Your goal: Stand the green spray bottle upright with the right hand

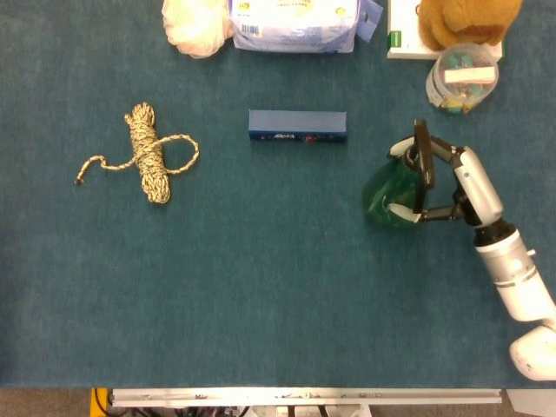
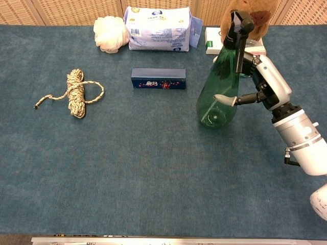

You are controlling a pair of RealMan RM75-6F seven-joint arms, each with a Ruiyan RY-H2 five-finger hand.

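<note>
The blue table cloth (image 2: 153,173) covered all the surface; at its far edge, beyond the blue box (image 2: 158,78), lay a white and blue packet (image 2: 160,28); the right hand (image 2: 261,81) was to the right of the blue box, its fingers (image 2: 225,99) wrapped around the green spray bottle (image 2: 219,97); the bottle stood nearly upright on the cloth, to the right of the box and near it, its black trigger head on top; a coiled rope (image 2: 75,93) lay well to the left of the box.
</note>
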